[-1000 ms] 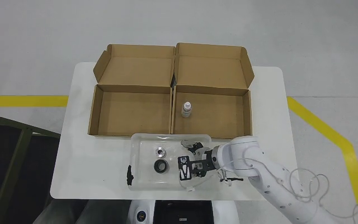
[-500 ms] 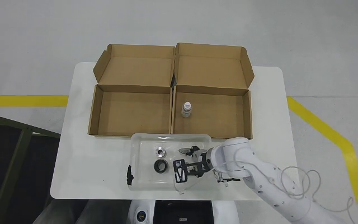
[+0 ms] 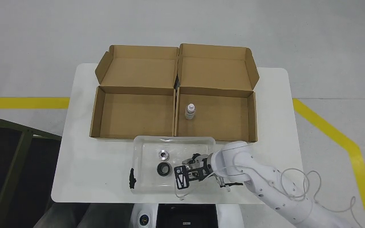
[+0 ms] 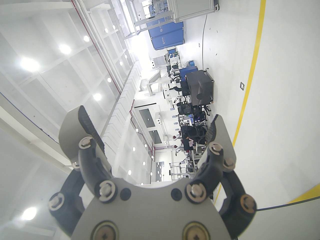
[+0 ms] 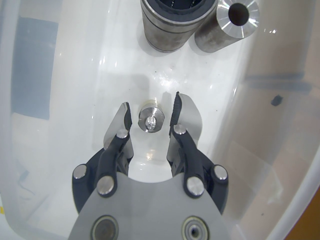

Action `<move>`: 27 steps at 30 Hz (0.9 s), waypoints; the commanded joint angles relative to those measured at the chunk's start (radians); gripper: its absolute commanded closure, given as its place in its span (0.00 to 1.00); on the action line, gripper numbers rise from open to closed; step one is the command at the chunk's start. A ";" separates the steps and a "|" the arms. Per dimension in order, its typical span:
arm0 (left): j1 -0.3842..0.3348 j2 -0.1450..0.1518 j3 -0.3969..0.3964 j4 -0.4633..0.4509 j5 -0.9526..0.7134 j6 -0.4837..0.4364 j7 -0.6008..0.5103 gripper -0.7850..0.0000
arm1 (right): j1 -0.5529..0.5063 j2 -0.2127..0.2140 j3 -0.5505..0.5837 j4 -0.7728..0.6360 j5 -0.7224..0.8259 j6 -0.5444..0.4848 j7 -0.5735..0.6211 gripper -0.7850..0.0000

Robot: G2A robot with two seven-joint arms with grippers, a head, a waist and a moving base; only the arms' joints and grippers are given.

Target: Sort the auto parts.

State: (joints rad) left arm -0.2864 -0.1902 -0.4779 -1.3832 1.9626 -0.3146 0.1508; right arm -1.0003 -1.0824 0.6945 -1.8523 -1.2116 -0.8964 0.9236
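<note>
Silver stud [image 5: 151,123] within half-open right tool [image 5: 151,112]

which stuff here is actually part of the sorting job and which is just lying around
Job: clear plastic tray; big steel bearing cylinder; grey metal sleeve; small silver stud between the open right pincer; left brown cardboard box; right brown cardboard box, holding a small white bottle-shaped piece.
Lying about: small black scrap beside the tray; yellow floor stripe.
</note>
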 commanded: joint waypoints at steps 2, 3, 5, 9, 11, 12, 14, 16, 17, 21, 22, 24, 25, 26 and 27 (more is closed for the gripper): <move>0.000 0.000 0.000 0.000 0.000 0.000 0.000 0.00 | 0.004 0.000 -0.005 0.000 0.000 0.003 0.003 0.85; 0.000 0.000 0.000 0.000 0.000 0.000 0.000 0.00 | 0.005 0.001 -0.006 0.000 0.001 0.003 0.003 0.89; 0.000 0.000 0.000 0.000 0.000 0.000 0.000 0.00 | 0.008 0.002 -0.008 -0.003 0.005 0.003 0.003 1.00; 0.000 0.000 0.000 0.000 0.000 0.000 0.000 0.00 | 0.012 0.004 -0.005 -0.011 0.032 -0.003 -0.003 1.00; 0.000 0.000 0.000 0.000 0.000 0.000 0.000 0.00 | 0.016 0.005 0.000 -0.021 0.044 -0.003 -0.012 1.00; 0.000 0.000 0.000 0.000 0.000 0.000 0.000 0.00 | 0.017 0.005 0.003 -0.025 0.049 -0.002 -0.018 1.00; 0.000 0.000 0.000 0.000 0.000 0.000 0.000 0.00 | 0.020 0.007 0.012 -0.036 0.056 0.000 -0.029 1.00; 0.000 0.000 0.000 0.000 0.000 0.000 0.000 0.00 | 0.022 0.009 0.024 -0.050 0.063 0.002 -0.043 1.00; 0.000 0.000 0.000 0.000 0.000 0.000 0.000 0.00 | 0.023 0.011 0.030 -0.058 0.061 0.001 -0.044 1.00; 0.000 0.000 0.000 0.000 0.000 0.000 0.000 0.00 | 0.018 0.018 0.055 -0.105 0.063 0.004 -0.054 1.00; 0.000 0.000 0.000 0.000 0.000 0.000 0.000 0.00 | 0.017 0.020 0.062 -0.117 0.065 0.005 -0.059 1.00; 0.000 0.000 0.000 0.000 0.000 0.000 0.000 0.00 | 0.014 0.024 0.073 -0.135 0.069 0.004 -0.063 1.00; 0.000 0.000 0.000 0.000 0.000 0.000 0.000 0.00 | 0.014 0.025 0.079 -0.144 0.070 0.004 -0.067 1.00; 0.000 0.000 0.000 0.000 0.000 0.000 0.000 0.00 | 0.014 0.027 0.085 -0.154 0.071 0.006 -0.071 1.00; 0.000 0.000 0.000 0.000 0.000 0.000 0.000 0.00 | 0.015 0.028 0.092 -0.163 0.072 0.008 -0.080 1.00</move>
State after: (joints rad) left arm -0.2864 -0.1902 -0.4779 -1.3832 1.9626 -0.3146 0.1508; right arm -0.9864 -1.0556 0.7808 -2.0080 -1.1399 -0.8906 0.8502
